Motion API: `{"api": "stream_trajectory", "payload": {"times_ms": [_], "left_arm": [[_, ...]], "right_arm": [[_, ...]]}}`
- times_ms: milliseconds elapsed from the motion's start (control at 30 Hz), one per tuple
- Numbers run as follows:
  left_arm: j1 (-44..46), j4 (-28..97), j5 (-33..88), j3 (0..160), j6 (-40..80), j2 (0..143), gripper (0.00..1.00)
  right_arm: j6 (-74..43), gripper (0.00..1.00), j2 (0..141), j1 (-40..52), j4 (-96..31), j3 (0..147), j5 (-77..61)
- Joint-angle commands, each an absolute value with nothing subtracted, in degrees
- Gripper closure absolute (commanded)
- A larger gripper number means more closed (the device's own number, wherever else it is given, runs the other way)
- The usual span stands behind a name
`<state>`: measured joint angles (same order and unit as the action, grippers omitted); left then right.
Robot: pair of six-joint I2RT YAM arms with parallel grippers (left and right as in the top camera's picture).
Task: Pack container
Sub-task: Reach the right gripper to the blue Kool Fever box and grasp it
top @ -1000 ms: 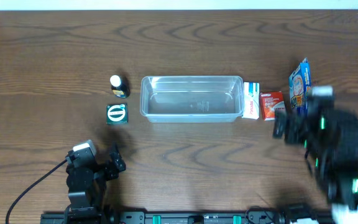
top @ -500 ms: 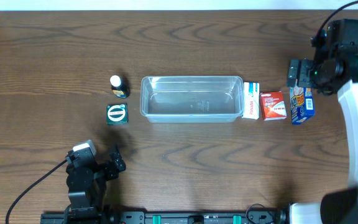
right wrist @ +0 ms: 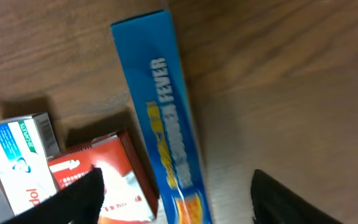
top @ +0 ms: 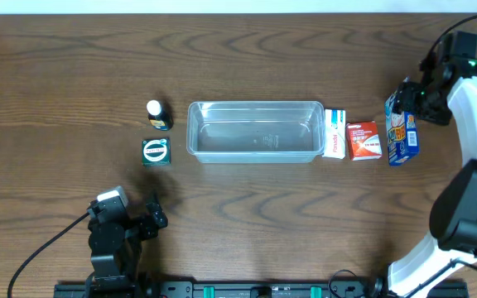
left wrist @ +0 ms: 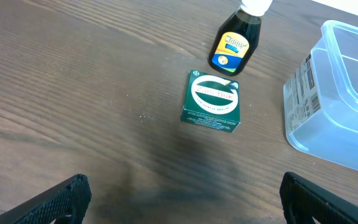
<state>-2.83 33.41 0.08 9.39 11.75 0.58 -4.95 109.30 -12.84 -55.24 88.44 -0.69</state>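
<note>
The clear container (top: pixel 255 131) stands empty at the table's middle; its end shows in the left wrist view (left wrist: pixel 344 93). To its right lie a white box (top: pixel 334 132), a red box (top: pixel 363 140) and a blue carton (top: pixel 402 136). My right gripper (top: pixel 407 98) is open above the carton's far end. In the right wrist view the gripper (right wrist: pixel 185 205) straddles the blue carton (right wrist: pixel 160 106), with the red box (right wrist: pixel 104 180) and white box (right wrist: pixel 20 155) beside it. My left gripper (top: pixel 151 217) is open and empty, also in its wrist view (left wrist: pixel 191 205).
A small dark bottle with a white cap (top: pixel 157 114) and a green box (top: pixel 156 151) sit left of the container; both show in the left wrist view, bottle (left wrist: pixel 234 46) and box (left wrist: pixel 211 101). The right arm (top: pixel 470 108) reaches along the table's right edge.
My right arm has swung from the front right up to the far right, and its gripper has come over the blue carton's far end. The left arm has not moved.
</note>
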Motion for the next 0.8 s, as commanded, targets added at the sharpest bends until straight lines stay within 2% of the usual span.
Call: {"api": "stream_trajectory", "payload": {"times_ms": [0, 67, 167, 400, 500, 767], "left_arm": [[-2.55, 33.36, 0.47, 8.69, 11.64, 0.27, 0.02], [-2.55, 33.36, 0.47, 8.69, 11.64, 0.27, 0.02], [-2.55, 33.36, 0.47, 8.71, 11.64, 0.27, 0.02], [-2.55, 33.36, 0.47, 8.69, 11.62, 0.27, 0.02], [-2.55, 33.36, 0.47, 8.69, 11.64, 0.27, 0.02], [-2.55, 33.36, 0.47, 8.71, 11.62, 0.27, 0.02]], "right_arm": [[-5.28, 0.39, 111.18, -12.51, -54.98, 89.54, -2.2], [-5.28, 0.52, 111.48, -12.53, -54.63, 89.56, -1.85], [-5.3, 0.56, 111.22, -12.53, -53.82, 89.56, -1.72], [-5.28, 0.86, 111.22, -12.36, -54.7, 89.56, -1.28], [-5.3, 0.94, 111.04, -12.36, -55.44, 89.67, -0.45], [-5.37, 0.97, 104.4, -11.2, -60.82, 93.43, -0.49]]}}
